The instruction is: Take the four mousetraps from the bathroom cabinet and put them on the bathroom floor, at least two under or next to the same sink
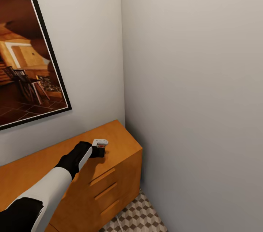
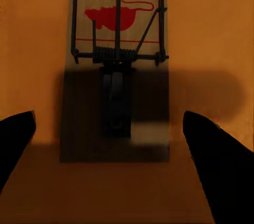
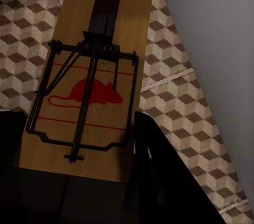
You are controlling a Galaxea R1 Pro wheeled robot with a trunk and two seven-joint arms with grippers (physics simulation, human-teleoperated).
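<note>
- Two mousetraps: one mousetrap (image 2: pixel 117 71) on the cabinet (image 1: pixel 120 140), another mousetrap (image 3: pixel 84 84) over the bathroom floor (image 3: pixel 180 92).
- One framed picture (image 1: pixel 25 53).
- Three drawer handles (image 1: pixel 106 191).

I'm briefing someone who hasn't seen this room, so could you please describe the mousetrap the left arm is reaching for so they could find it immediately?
Find the long orange-brown cabinet below the framed picture, in the room's corner. On its flat top near the corner end, by the left gripper, lies the mousetrap: a flat wooden board with a black wire spring and a red mouse print.
</note>
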